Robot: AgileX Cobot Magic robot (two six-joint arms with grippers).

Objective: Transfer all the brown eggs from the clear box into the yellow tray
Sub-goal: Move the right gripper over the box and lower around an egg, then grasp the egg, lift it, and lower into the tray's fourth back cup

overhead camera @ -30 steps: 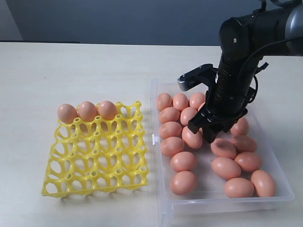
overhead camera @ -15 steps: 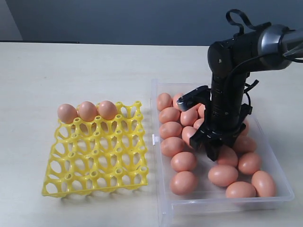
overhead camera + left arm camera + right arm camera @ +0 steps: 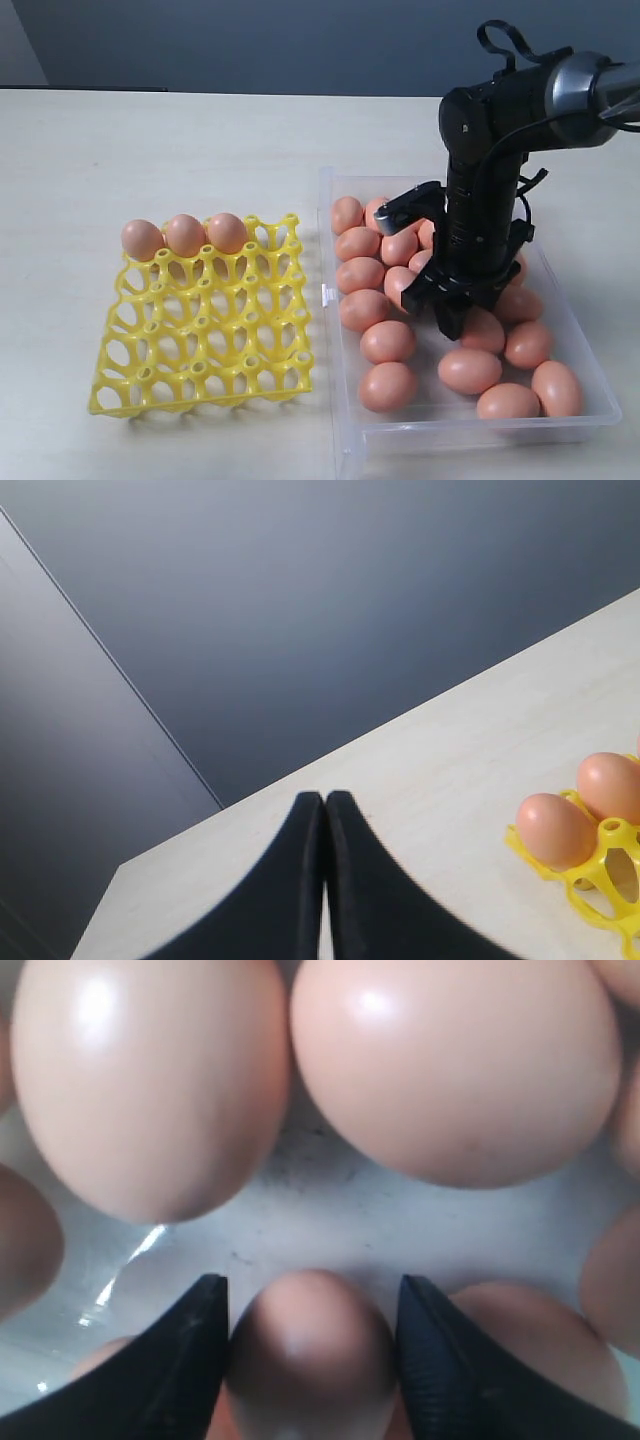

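Three brown eggs (image 3: 184,234) sit in the back row of the yellow tray (image 3: 200,330). Many more brown eggs (image 3: 388,341) lie in the clear box (image 3: 340,430). My right gripper (image 3: 447,322) points down into the box among them. In the right wrist view it (image 3: 311,1285) is closed on one egg (image 3: 308,1350) between its fingers, which stand close on both sides of it. My left gripper (image 3: 324,796) is shut and empty above the table, with the tray's corner (image 3: 600,870) and two eggs (image 3: 555,830) off to one side.
The box stands just right of the tray on a pale table (image 3: 200,140). Eggs crowd close round the right gripper, with two large ones (image 3: 450,1070) just beyond its tips. A small latch tab (image 3: 327,295) sticks out of the box toward the tray.
My right arm has come down into the box among the eggs. A few nearby eggs have shifted slightly.
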